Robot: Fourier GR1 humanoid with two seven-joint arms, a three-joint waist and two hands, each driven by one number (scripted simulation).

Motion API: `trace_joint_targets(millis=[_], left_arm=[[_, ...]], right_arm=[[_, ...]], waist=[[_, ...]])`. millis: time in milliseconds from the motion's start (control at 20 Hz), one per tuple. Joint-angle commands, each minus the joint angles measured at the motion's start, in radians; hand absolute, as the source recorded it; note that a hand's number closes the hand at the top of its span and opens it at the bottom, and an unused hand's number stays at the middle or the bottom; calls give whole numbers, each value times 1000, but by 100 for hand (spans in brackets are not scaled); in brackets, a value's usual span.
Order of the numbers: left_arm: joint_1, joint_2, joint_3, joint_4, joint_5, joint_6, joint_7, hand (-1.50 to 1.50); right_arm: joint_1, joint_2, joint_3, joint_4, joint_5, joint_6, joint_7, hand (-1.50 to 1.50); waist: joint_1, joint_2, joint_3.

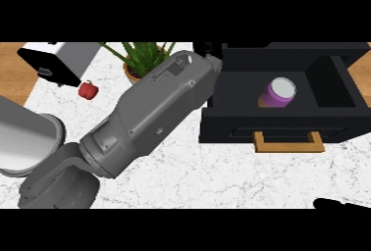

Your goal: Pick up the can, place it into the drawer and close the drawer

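A purple can [279, 93] with a pale lid lies inside the open black drawer [275, 122], which has a wooden handle [288, 142] on its front. My left forearm [152, 112] stretches from the lower left up to the drawer's far left corner. Only a dark bit of the left hand [205, 48] shows there, against the drawer's black edge, apart from the can. A small part of my right hand [340, 203] shows at the lower right edge, well short of the drawer.
A potted plant [141, 56] stands behind my left forearm. A red pepper [88, 89] and a white and black appliance [54, 59] are at the back left. A round metal vessel [25, 142] sits at the left edge.
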Motion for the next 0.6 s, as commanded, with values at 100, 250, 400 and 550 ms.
trace_joint_targets(millis=[100, 250, 400, 550], left_arm=[[51, 0, 11, -14, -26, 5, 9, -150], [-21, 28, 19, -10, -37, 12, 71, -150], [-11, 64, 26, -29, -56, 8, 93, -150], [61, 123, 28, -38, -75, -36, 85, -150]], right_arm=[[-117, 9, 161, 186, 287, -134, -73, -150], [-242, -38, 182, 359, 366, -167, -91, -150], [-284, -25, 266, 409, 466, -194, -67, -150], [-371, -49, 265, 515, 500, -193, -66, -150]], waist=[[12, -6, 0], [22, -4, 0], [18, -7, 0], [18, -8, 0]])
